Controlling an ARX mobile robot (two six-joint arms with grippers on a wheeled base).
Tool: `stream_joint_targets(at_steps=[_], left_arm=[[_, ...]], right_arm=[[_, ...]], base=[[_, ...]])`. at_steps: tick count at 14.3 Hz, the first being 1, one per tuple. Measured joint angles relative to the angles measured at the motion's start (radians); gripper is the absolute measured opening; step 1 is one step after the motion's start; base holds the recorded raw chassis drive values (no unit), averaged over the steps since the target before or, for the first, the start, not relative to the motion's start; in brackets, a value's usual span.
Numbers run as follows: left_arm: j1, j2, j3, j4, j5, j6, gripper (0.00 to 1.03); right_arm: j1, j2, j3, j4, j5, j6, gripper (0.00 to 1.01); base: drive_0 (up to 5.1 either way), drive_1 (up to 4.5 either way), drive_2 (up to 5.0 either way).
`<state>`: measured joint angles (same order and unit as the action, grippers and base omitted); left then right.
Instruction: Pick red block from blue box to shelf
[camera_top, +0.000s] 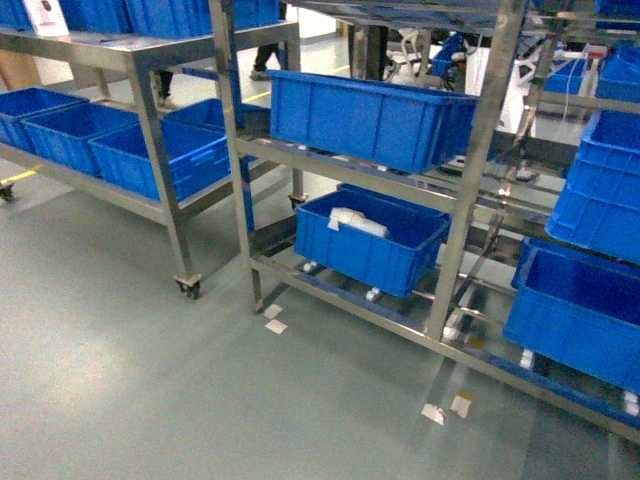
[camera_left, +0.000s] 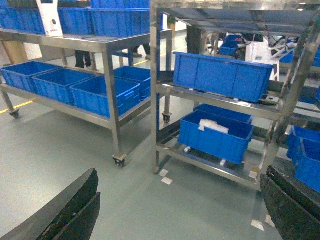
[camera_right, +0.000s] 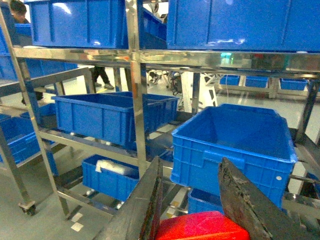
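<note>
We carry the red block (camera_right: 202, 227) clamped in our right tool (camera_right: 192, 220), facing the shelf (camera_right: 134, 90); left tool (camera_left: 175, 210) gapes wide, idle.

Bright, even indoor light is filling all three views, with a soft overall blur.

Glare is flashing off the shelf (camera_top: 470, 190) uprights and washing out the floor (camera_top: 120, 380); the close black fingers (camera_right: 250, 205) and red block (camera_right: 202, 227) are sitting out of focus along the right wrist view's bottom edge.
</note>
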<state>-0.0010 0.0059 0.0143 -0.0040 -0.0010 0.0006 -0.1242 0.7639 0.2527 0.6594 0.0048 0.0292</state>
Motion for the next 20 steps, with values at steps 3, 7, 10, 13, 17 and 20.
stream_joint_targets(at_steps=[3,7,10,13,17,20], left_arm=[[0.0,0.0,0.0,0.0,0.0,0.0,0.98],[0.0,0.0,0.0,0.0,0.0,0.0,0.98],[0.0,0.0,0.0,0.0,0.0,0.0,0.98],[0.0,0.0,0.0,0.0,0.0,0.0,0.98],[0.0,0.0,0.0,0.0,0.0,0.0,0.98],[0.0,0.0,0.0,0.0,0.0,0.0,0.98]], right_arm=[[0.0,0.0,0.0,0.0,0.0,0.0,0.28],[0.0,0.0,0.0,0.0,0.0,0.0,0.28],[0.0,0.0,0.0,0.0,0.0,0.0,0.28],[0.0,0.0,0.0,0.0,0.0,0.0,0.28],[0.0,0.0,0.0,0.0,0.0,0.0,0.28],[0.0,0.0,0.0,0.0,0.003,0.0,0.28]], base=[[-1.7,-1.75,-1.7],[-1.7,-1.75,-1.7],[-1.7,-1.75,-1.7],[-1.7,-1.75,-1.7],[-1.7,-1.75,-1.7],[-1.2,-1.16,-1.2]])
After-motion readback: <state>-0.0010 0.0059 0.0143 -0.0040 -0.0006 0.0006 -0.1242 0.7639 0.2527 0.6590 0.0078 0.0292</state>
